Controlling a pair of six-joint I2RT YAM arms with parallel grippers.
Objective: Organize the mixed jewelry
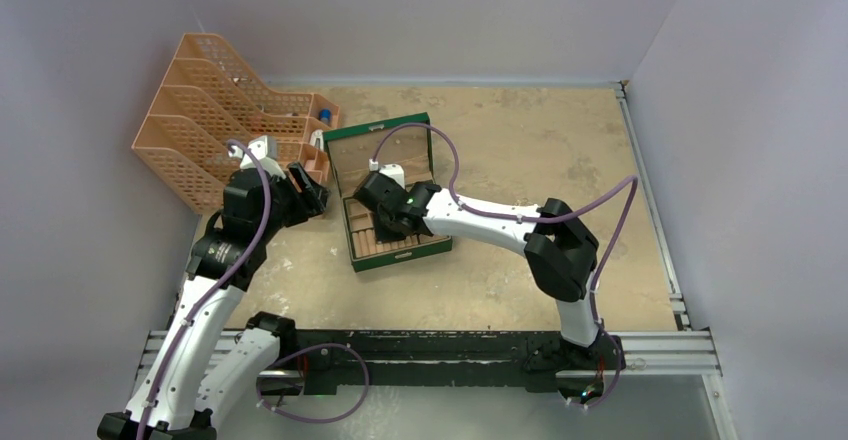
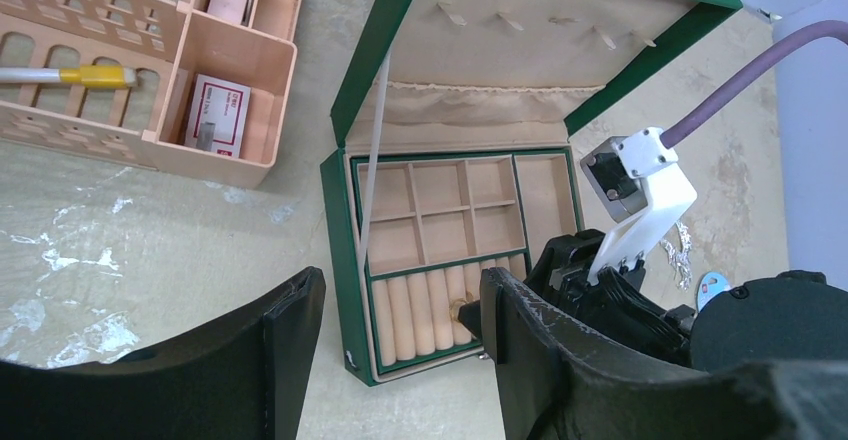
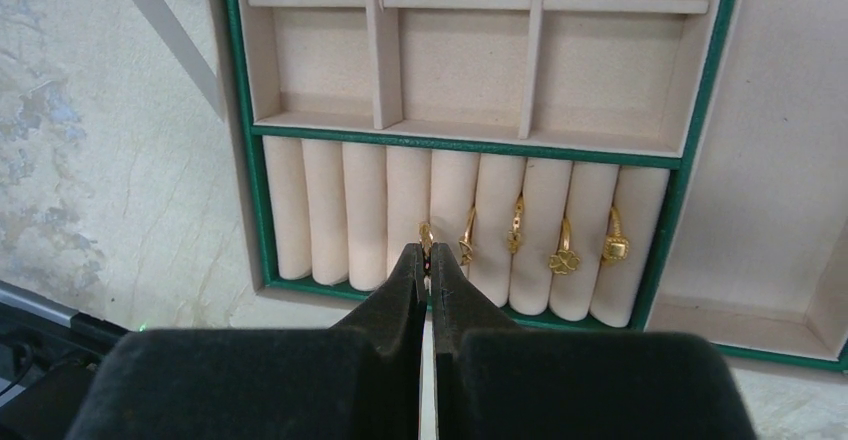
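The green box [image 1: 432, 246] lies open with tan ring rolls [image 3: 325, 210]. Several gold rings [image 3: 564, 252] sit in the slots at the right end of the rolls. My right gripper [image 3: 427, 252] is shut on one more gold ring [image 3: 425, 231], holding it at a slot between two rolls, just left of the seated ones. This ring also shows in the left wrist view [image 2: 459, 310]. My left gripper [image 2: 395, 305] is open and empty, hovering left of the box. A silvery tangle [image 2: 684, 252] lies on the table right of the box.
An orange file organizer [image 1: 205, 110] with small trays stands at the back left, close to my left gripper [image 1: 305, 188]. A light-blue packet [image 2: 712, 284] lies by the tangle. The box lid [image 2: 520, 40] stands open behind the compartments [image 3: 455, 60].
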